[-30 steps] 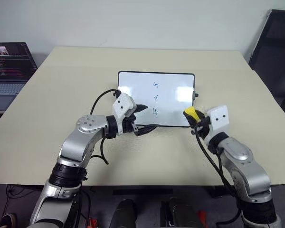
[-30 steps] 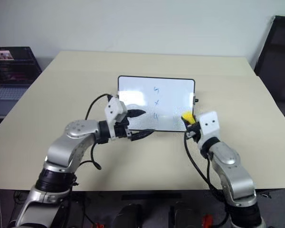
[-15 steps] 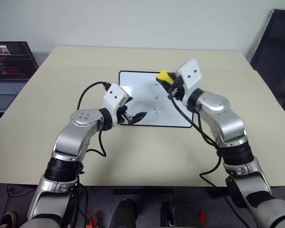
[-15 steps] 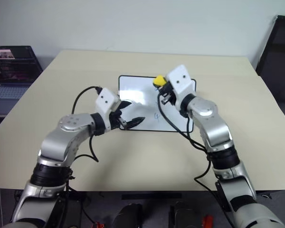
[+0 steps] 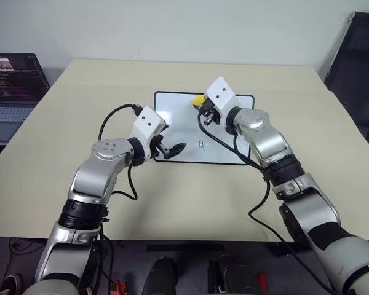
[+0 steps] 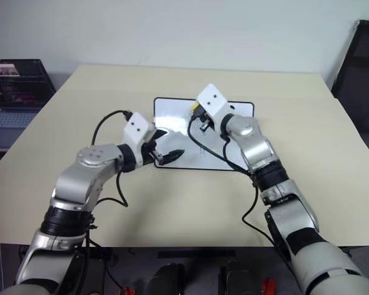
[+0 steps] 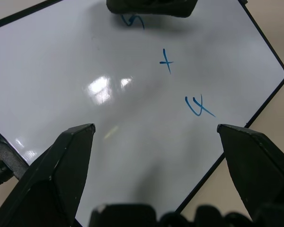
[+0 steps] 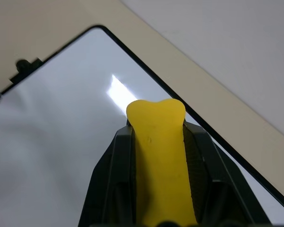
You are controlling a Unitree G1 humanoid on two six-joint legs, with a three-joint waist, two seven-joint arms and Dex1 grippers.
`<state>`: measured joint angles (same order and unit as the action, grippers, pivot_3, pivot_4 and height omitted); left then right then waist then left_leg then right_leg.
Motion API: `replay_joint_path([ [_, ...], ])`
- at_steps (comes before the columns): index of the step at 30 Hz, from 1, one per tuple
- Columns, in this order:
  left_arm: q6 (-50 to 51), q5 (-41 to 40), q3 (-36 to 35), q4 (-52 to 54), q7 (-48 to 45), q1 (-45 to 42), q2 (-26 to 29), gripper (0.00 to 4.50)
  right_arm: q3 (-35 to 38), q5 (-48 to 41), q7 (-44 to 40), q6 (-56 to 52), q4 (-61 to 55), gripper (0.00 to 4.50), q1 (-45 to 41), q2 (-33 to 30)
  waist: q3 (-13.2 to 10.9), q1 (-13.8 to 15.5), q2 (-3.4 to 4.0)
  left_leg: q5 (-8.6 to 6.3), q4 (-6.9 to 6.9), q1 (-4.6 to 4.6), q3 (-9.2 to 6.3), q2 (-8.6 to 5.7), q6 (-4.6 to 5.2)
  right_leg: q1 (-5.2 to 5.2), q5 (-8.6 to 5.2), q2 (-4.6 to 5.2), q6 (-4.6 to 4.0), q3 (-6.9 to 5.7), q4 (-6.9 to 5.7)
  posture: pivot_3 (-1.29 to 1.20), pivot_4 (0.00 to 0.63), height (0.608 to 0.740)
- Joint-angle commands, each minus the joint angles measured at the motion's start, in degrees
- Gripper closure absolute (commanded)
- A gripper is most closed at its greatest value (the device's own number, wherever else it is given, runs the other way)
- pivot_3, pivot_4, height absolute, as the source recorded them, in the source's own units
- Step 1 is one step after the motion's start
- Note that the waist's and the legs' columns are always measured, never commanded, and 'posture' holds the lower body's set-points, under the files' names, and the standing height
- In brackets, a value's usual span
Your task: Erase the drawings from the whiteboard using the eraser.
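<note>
The whiteboard lies flat near the centre of the head views, on a beige table that takes up most of the frame. The right gripper reaches in from the lower right to the board's upper edge, its fingers clamped on the yellow eraser; in the right wrist view the eraser sits squeezed between the two black fingers, its rounded end over the white surface close to the board's black frame. In the left wrist view the drawings run in a line of three blue scribbles: the top one is partly hidden under the eraser's dark underside, a small cross sits in the middle, and a looped mark lies nearest the board's rounded corner. The left gripper sits at the board's lower left corner, its fingers spread wide, holding nothing, over the white surface. A black cable loops above the left wrist. A laptop with a lit screen stands at the upper left edge of the frame, off the table, and a dark chair stands at the upper right.
</note>
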<state>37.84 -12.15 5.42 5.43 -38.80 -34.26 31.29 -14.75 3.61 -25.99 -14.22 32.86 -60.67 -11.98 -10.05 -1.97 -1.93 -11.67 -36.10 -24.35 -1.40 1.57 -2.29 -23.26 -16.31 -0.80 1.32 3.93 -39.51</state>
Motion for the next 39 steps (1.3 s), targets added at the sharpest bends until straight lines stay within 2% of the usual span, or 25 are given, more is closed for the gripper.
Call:
replay_joint_path([
  [1, 1.6, -0.1, -0.3, 4.1, 0.6, -1.5, 0.3, 0.00, 0.9, 1.3, 0.7, 3.5, 2.7, 3.48, -2.9, 0.6, 0.0, 0.0, 0.00, 0.00, 0.00, 0.00, 0.00, 0.00, 0.00, 0.00, 0.00, 0.00, 0.00, 0.00, -0.01, 0.00, 0.150, 0.740],
  [10, 3.3, -0.1, -0.1, 4.9, 0.7, -2.4, 0.4, 0.00, -0.2, 4.7, -1.6, 4.2, 8.1, 3.48, -3.1, -0.4, 0.0, 0.0, 0.00, 0.01, -0.05, 0.03, -0.01, 0.00, -0.01, -0.01, 0.00, 0.00, 0.00, 0.01, -0.13, 0.00, 0.150, 0.740],
  [17, 3.3, -0.2, 0.3, 5.2, 0.2, -2.4, 0.5, 0.00, 1.4, 6.2, 1.0, 5.5, 10.4, 3.48, -3.8, -1.8, 0.0, 0.0, 0.00, 0.02, -0.10, 0.11, 0.00, -0.02, -0.03, 0.00, 0.00, 0.00, -0.01, 0.02, -0.32, 0.00, 0.150, 0.740],
  [23, 2.8, -0.2, 0.5, 4.8, -0.3, -2.4, 0.8, 0.00, -1.2, 6.8, -4.5, 3.2, 7.2, 3.48, -0.2, -2.3, 0.0, 0.0, -0.01, 0.02, -0.13, 0.25, 0.01, -0.04, -0.03, 0.09, -0.01, -0.01, -0.01, 0.04, -0.38, 0.00, 0.150, 0.740],
  [28, 2.6, -0.1, 0.7, 4.8, -0.7, -2.3, 0.7, 0.00, 0.7, 8.2, 0.8, 5.2, 9.0, 3.49, -2.0, -2.4, 0.0, -0.1, -0.01, 0.03, -0.13, 0.35, 0.03, -0.02, -0.04, 0.11, -0.01, -0.02, -0.01, 0.09, -0.47, 0.00, 0.150, 0.740],
  [31, 2.5, 0.0, 0.8, 4.7, -0.7, -2.1, 0.5, 0.00, 0.6, 8.2, 0.3, 5.3, 10.0, 3.49, -2.4, -2.7, 0.0, 0.0, -0.01, 0.05, -0.14, 0.35, 0.03, -0.04, -0.05, 0.13, -0.01, -0.02, -0.01, 0.08, -0.46, 0.00, 0.150, 0.740],
  [35, 2.4, -0.1, 0.8, 5.0, -0.8, -1.7, 0.5, 0.00, -2.4, 8.1, -7.2, 2.6, 6.9, 3.49, 0.4, -3.1, 0.0, 0.0, -0.02, 0.05, -0.16, 0.35, 0.06, -0.05, -0.05, 0.14, -0.01, -0.02, -0.01, 0.10, -0.46, 0.00, 0.150, 0.740],
  [39, 2.3, -0.2, 0.7, 5.0, -0.8, -1.6, 0.5, 0.00, -0.7, 8.0, -3.6, 3.7, 6.9, 3.49, -0.8, -1.6, 0.0, -0.2, -0.02, 0.05, -0.16, 0.40, 0.05, -0.01, -0.05, 0.15, 0.00, -0.04, -0.01, 0.09, -0.48, 0.00, 0.150, 0.740],
])
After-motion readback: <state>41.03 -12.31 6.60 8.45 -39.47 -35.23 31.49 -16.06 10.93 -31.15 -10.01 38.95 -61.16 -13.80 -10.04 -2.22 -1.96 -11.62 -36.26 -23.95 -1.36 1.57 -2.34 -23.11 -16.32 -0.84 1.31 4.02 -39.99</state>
